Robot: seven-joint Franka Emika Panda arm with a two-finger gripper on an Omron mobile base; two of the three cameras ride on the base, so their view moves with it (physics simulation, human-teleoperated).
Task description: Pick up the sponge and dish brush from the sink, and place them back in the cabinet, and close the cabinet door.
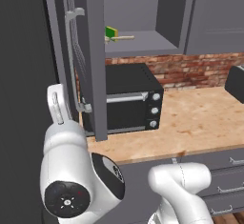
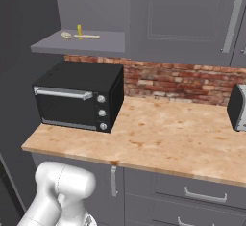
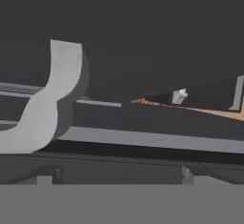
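The cabinet (image 1: 143, 13) hangs on the wall above the light wood-grain countertop (image 1: 200, 118), its grey interior open to the room. The cabinet door (image 1: 88, 56) stands swung out toward the cameras, seen nearly edge-on in the left base view as a tall grey panel that reaches down in front of the black toaster oven (image 1: 133, 99). Its silver bar handle (image 1: 71, 61) runs vertically along the door's left side; in the hand view the same handle's curved end bracket (image 3: 52, 99) looms very close.

The toaster oven sits on the countertop directly below the open shelf (image 2: 81, 42), against the red brick backsplash (image 2: 178, 83). Grey drawers (image 2: 192, 191) with slim handles run under the counter.

On the shelf lie both small items. The dish brush (image 2: 79, 36) rests flat with its long axis roughly parallel to the shelf's front edge: in the right base view the round cream head points left and the thin handle runs right. The sponge (image 1: 110, 32) stands on edge just beside the brush, around the middle of the shelf's depth; it shows green in the left base view and as a narrow yellow upright strip in the right base view.

The gripper (image 3: 119, 178) is right at the door handle; whether its fingers are spread or closed cannot be told.
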